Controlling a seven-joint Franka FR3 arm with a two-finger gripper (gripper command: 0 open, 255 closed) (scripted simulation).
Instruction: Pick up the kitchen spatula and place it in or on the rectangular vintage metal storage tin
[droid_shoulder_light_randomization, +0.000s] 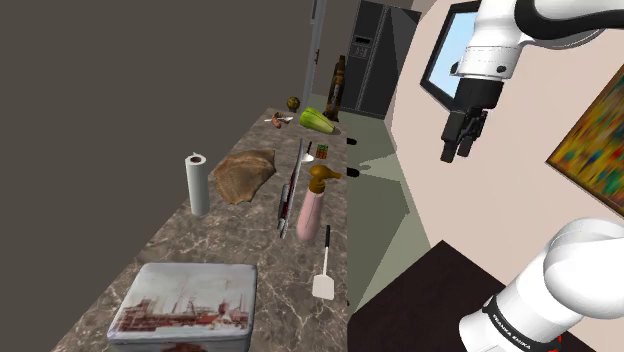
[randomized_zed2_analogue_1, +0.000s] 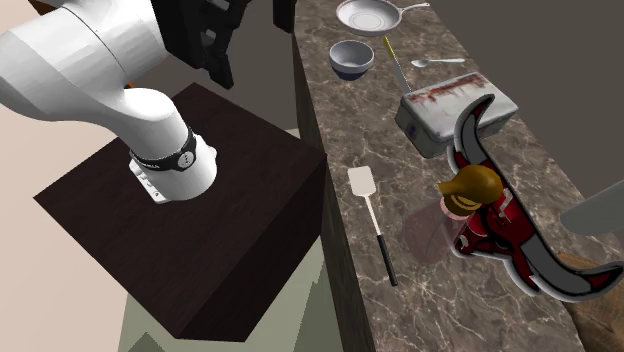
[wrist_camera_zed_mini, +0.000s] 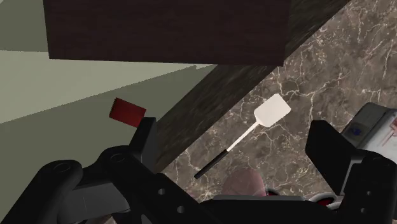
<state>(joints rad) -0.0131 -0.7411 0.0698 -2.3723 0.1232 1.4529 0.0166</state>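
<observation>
Spatula (droid_shoulder_light_randomization: 324, 258) along counter (droid_shoulder_light_randomization: 245, 232), blade toward tin (droid_shoulder_light_randomization: 190, 300)

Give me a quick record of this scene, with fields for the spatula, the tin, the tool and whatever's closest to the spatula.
spatula: white blade, black handle, lying flat near the counter edge, apart from the tin
tin: rectangular, printed lid, on the counter
tool: open, empty, raised in the air off to the counter's side
nearest neighbour: pink bottle, upright beside the handle
</observation>
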